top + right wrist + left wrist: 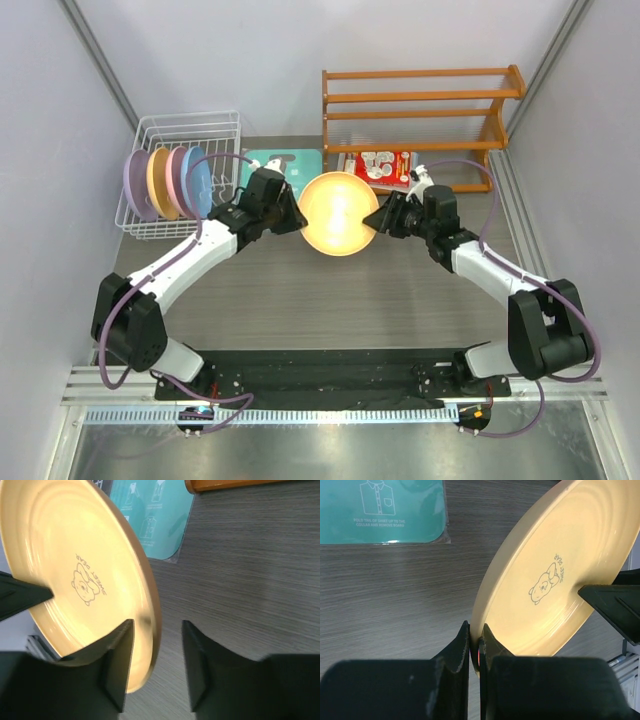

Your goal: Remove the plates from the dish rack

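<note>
Looks like a mid-air handoff to me. The left claw [475, 640] is clamped tight on the rim of the orange plate [340, 213], at the plate's 9 o'clock in the overhead view. It's holding the plate tilted, up off the surface [300, 300] near the middle. The right claw [157, 630] sits at the 3 o'clock rim with its jaws apart, one finger either side of the edge, not pinching yet. Makes sense: gripped by one side like that, the opposite rim is free for the second claw. I'd guess the left shouldn't let go until the right has closed. The dish rack [190, 120] at 10 o'clock holds four plates [168, 183] upright in its slots, so there's plenty left to unload.
</note>
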You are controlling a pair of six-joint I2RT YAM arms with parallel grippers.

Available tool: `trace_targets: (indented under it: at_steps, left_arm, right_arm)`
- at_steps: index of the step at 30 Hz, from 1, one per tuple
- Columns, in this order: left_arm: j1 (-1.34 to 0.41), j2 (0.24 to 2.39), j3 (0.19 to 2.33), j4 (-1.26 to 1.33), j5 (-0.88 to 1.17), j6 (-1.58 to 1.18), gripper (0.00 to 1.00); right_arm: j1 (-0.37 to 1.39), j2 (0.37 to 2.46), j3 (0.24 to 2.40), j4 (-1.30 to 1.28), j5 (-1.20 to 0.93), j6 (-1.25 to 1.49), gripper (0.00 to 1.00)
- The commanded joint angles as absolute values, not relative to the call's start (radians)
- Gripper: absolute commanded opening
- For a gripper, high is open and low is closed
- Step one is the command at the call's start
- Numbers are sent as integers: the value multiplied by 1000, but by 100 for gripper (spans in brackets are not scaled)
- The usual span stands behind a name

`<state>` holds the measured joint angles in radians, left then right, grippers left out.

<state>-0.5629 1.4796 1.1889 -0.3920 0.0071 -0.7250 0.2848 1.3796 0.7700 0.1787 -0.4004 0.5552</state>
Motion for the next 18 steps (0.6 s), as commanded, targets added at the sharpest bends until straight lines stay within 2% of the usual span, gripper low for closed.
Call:
trace_targets:
  at_steps: [1, 2, 3, 5, 6, 7, 8, 9, 10, 11, 12, 14, 18]
  left_arm:
    - [-568, 1493, 1232, -314, 63, -735, 0]
    - [-569, 1493, 1230, -311, 61, -733, 0]
    - [-569, 1496, 1230, -311, 61, -735, 0]
    - [-569, 1496, 1229, -317, 45, -727, 0]
    - [-569, 1493, 1229, -322, 29, -724, 9]
    - [-568, 1486, 1227, -336, 9, -709, 22]
    - [-569, 1480, 1227, -345, -35, -698, 58]
    - [-569, 1474, 1227, -357, -63, -690, 64]
    - [-568, 1462, 1227, -385, -92, -674, 66]
    - [-569, 1451, 1227, -400, -168, -651, 80]
    - [-568, 1444, 1226, -413, -208, -638, 88]
    - [-568, 1413, 1224, -445, -332, -595, 100]
    - [-568, 1362, 1221, -468, -533, -537, 99]
  right_arm:
    - [290, 1402, 778, 241, -437, 551, 34]
    - [290, 1407, 779, 238, -437, 552, 23]
    - [288, 1408, 779, 233, -436, 552, 2]
    - [290, 1390, 773, 201, -370, 554, 1]
    - [290, 1375, 761, 175, -338, 549, 1]
    - [288, 1340, 756, 155, -271, 537, 1]
    - [288, 1318, 753, 128, -223, 528, 1]
    - [288, 1299, 744, 77, -186, 523, 1]
    - [287, 1255, 741, 46, -152, 509, 1]
    - [287, 1237, 739, 16, -88, 500, 1]
    - [287, 1218, 739, -55, -68, 491, 1]
    - [287, 1183, 747, -130, -10, 460, 1]
    - [285, 1166, 752, -291, 37, 446, 1]
